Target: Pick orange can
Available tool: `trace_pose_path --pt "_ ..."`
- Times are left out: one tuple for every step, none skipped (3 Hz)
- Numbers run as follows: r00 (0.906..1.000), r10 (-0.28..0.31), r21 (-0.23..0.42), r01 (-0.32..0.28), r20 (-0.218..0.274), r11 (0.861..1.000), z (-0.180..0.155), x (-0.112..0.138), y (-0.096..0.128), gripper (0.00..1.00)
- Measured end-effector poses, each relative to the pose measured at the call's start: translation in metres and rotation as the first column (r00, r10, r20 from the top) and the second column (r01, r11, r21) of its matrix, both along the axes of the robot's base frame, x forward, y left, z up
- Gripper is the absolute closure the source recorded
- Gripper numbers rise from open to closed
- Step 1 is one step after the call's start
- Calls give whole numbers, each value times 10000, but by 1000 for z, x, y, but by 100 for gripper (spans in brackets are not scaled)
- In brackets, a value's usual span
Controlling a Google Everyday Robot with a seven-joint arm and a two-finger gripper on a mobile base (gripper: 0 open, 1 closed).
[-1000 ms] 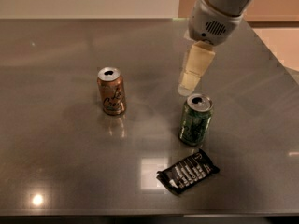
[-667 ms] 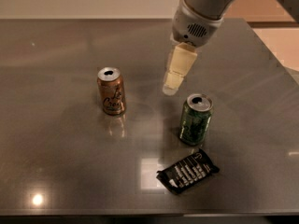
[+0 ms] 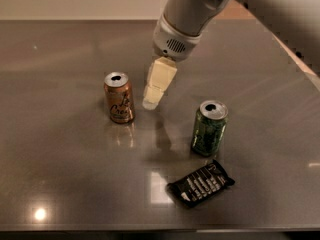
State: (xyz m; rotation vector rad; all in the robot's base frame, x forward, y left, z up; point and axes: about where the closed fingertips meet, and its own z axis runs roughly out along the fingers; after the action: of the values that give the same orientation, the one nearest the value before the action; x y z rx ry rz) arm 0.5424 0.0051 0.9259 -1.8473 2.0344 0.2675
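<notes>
The orange can [image 3: 119,98] stands upright on the grey table [image 3: 60,164], left of centre, with a silver top and dark cursive script on its side. My gripper [image 3: 151,103] hangs from the white arm that comes in from the upper right. Its cream-coloured fingers [image 3: 159,81] point down and end just right of the can, at about the height of the can's top, a small gap away. It holds nothing.
A green can [image 3: 209,128] stands upright right of centre. A black snack packet [image 3: 201,183] lies flat in front of the green can. The table's right edge runs diagonally at the far right.
The gripper has moved left, from above the green can to just beside the orange can. The cans and the packet have not moved.
</notes>
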Motion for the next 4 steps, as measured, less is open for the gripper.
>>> trace_pose_path --pt "9995 290 278 -287 -104 9992 -11 -1 28 0" --pt "9981 561 447 -550 -240 9975 -20 -3 49 0" --pt "9969 713 517 -696 -320 9962 -28 -2 62 0" --pt "9972 666 519 -647 -354 9966 -31 0 68 18"
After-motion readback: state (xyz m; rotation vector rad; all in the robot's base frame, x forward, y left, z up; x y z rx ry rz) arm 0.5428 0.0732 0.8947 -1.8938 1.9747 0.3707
